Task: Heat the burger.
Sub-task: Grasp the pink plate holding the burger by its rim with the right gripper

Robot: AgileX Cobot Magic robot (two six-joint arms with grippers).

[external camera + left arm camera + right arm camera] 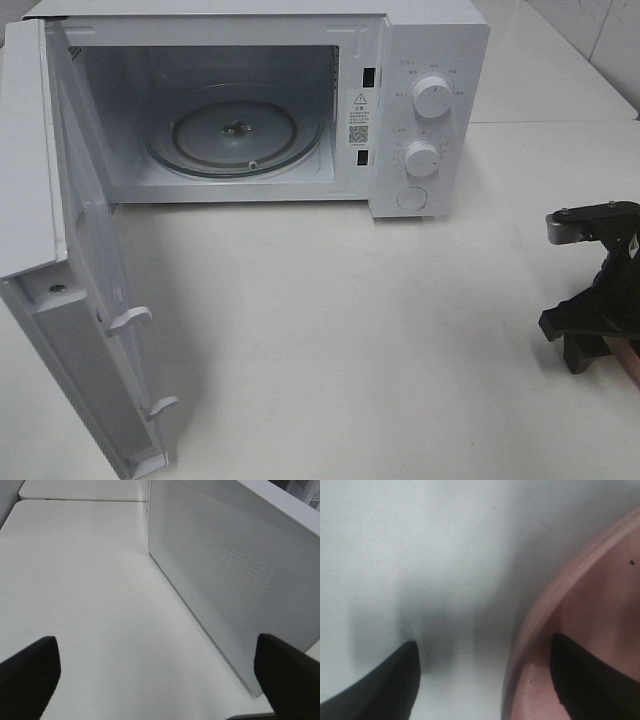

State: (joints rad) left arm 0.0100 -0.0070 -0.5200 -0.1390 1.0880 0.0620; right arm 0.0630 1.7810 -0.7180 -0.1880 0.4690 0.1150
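Overhead view: microwave (300,100) on a white table (350,320), door (70,270) swung wide open, glass turntable (235,130) bare. The right claw (590,345) is at the far right edge, pointing down over a sliver of pink plate (624,362). No burger is visible here.

Left wrist view: the left claw (159,680) is spread wide with nothing between its fingers, hanging over bare table next to the microwave's perforated outer face. No burger.

Right wrist view: the right claw's jaws are apart and straddle the plate rim (555,600), one finger over the table, the other over the plate's inside. They are not clamped on the rim yet. No burger in this shot either.

The burger is out of every frame, probably on the unseen part of the plate.

Handling, as a guess: the burger is soft and stacked, so its layers will slide or squash if pinched. Better to grab the stiff plate by its rim. That rim looks smooth and may slip, so grip deep and carry level.
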